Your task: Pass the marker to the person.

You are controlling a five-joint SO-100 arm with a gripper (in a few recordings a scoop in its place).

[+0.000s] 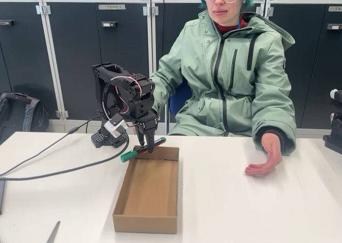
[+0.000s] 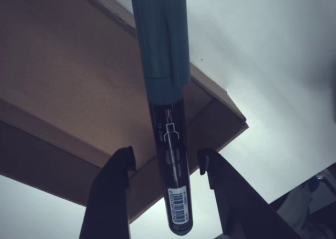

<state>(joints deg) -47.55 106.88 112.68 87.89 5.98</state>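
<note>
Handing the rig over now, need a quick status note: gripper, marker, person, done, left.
Gripper: low at the far rim of the cardboard box, fingers either side of the marker. Wrist view shows gaps on both sides of the barrel, so open, no grip.
Marker: lying across the box's far edge, green cap toward the left in the fixed view.
Person: seated behind the table, hand resting palm-up on the table, right of the box.
Done: gripper lined up on the marker.
Left: close, lift, carry to the hand, release.

The marker point(image 2: 167, 118), with its green cap at the top, sits between the two black fingers point(image 2: 113, 197) of the gripper point(image 2: 167, 163), with small gaps on both sides, above a brown cardboard box point(image 2: 63, 81).
</note>
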